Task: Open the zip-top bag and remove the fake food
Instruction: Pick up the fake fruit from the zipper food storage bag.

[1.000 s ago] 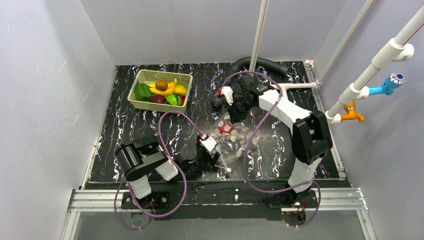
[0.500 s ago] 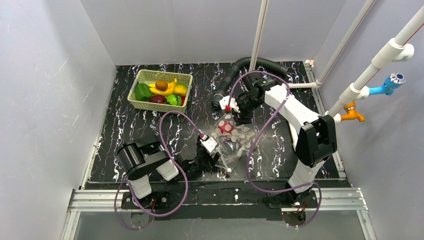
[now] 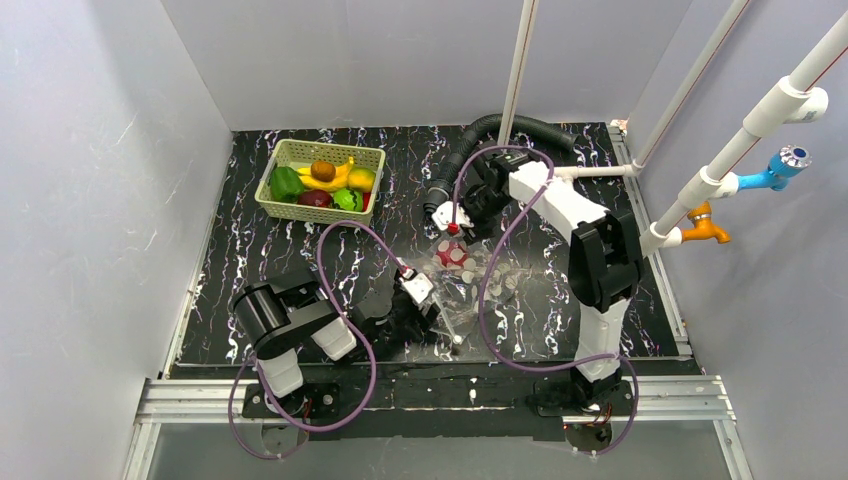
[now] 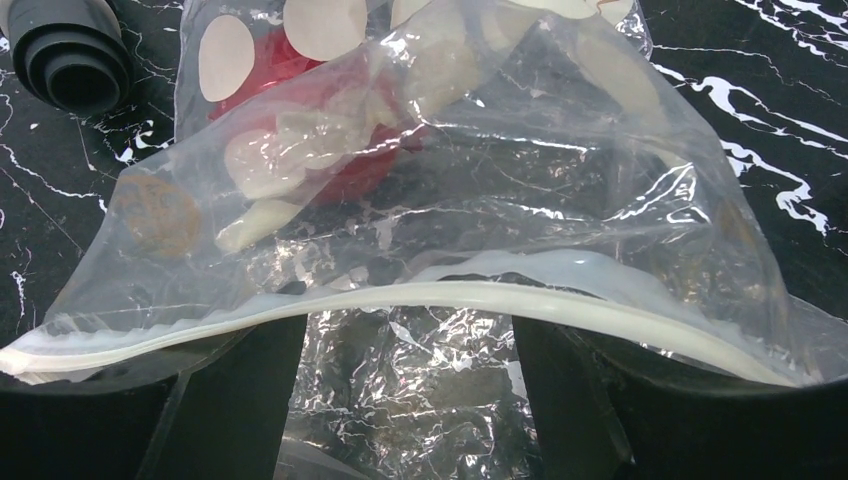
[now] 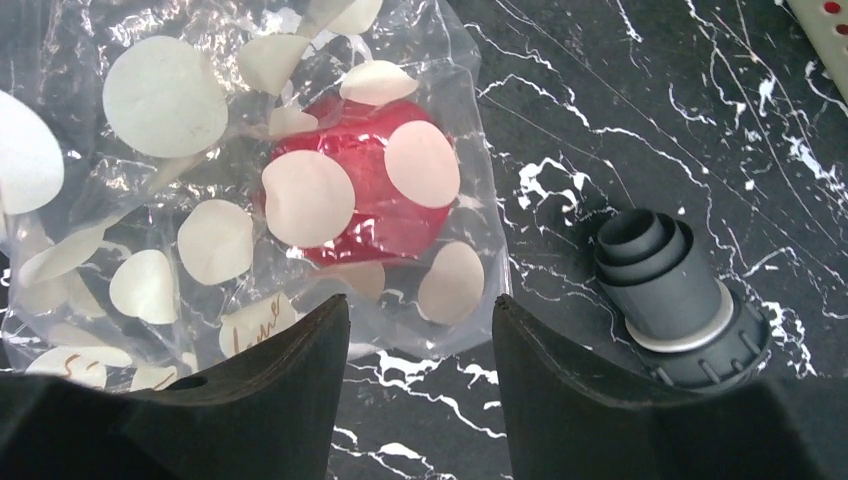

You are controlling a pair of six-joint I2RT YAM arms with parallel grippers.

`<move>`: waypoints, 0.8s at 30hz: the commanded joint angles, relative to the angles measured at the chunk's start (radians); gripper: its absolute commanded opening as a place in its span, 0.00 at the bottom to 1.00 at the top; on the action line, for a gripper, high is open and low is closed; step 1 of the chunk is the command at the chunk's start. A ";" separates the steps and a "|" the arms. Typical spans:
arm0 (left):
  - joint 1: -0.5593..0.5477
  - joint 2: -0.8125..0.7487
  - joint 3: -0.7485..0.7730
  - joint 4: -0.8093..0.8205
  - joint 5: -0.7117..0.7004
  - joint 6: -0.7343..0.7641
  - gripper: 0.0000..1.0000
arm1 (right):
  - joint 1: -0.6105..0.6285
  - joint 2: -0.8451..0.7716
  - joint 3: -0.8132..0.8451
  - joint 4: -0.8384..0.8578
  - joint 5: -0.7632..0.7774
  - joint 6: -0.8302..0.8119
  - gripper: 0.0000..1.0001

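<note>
The zip-top bag [image 3: 472, 282], clear with white oval spots, lies crumpled at the table's middle. A red apple [image 5: 360, 195] of the fake food shows inside it, and a brown spot is printed near its left side. My left gripper [image 4: 405, 335] stands open at the bag's mouth. The white zip strip [image 4: 470, 297] runs across both fingertips, with crinkled film between them. My right gripper [image 5: 418, 305] hovers open just behind the bag's closed end, with bare table between its fingers. In the top view it [image 3: 455, 215] is beyond the apple [image 3: 452, 254].
A pale green lattice basket [image 3: 330, 146] at the back left holds a banana [image 3: 335, 172], a green pepper [image 3: 285, 183] and other pieces. A grey corrugated hose [image 3: 500, 125] curves along the back. Its end [image 5: 680, 290] lies left of my right fingers.
My right gripper has opened and drawn back a little from the bag's far end, its elbow swinging left. The left gripper and the bag have stayed put.
</note>
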State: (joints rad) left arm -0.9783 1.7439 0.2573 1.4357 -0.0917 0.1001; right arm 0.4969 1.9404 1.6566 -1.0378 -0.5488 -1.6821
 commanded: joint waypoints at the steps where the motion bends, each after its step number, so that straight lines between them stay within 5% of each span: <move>1: 0.016 -0.002 0.004 0.051 -0.004 0.000 0.73 | 0.030 0.017 0.005 0.017 0.012 -0.041 0.61; 6: 0.028 0.011 0.013 0.055 -0.007 -0.001 0.78 | 0.058 0.044 -0.039 0.021 0.021 -0.046 0.59; 14: 0.062 0.033 0.035 0.067 0.037 -0.014 0.81 | 0.074 0.089 -0.039 -0.022 0.020 -0.006 0.36; 24: 0.068 0.077 0.051 0.078 0.025 0.012 0.87 | 0.125 0.082 -0.121 -0.007 -0.008 0.009 0.32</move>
State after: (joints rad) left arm -0.9180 1.8175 0.2916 1.4685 -0.0547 0.0822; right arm 0.5877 2.0190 1.5730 -1.0183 -0.5236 -1.6764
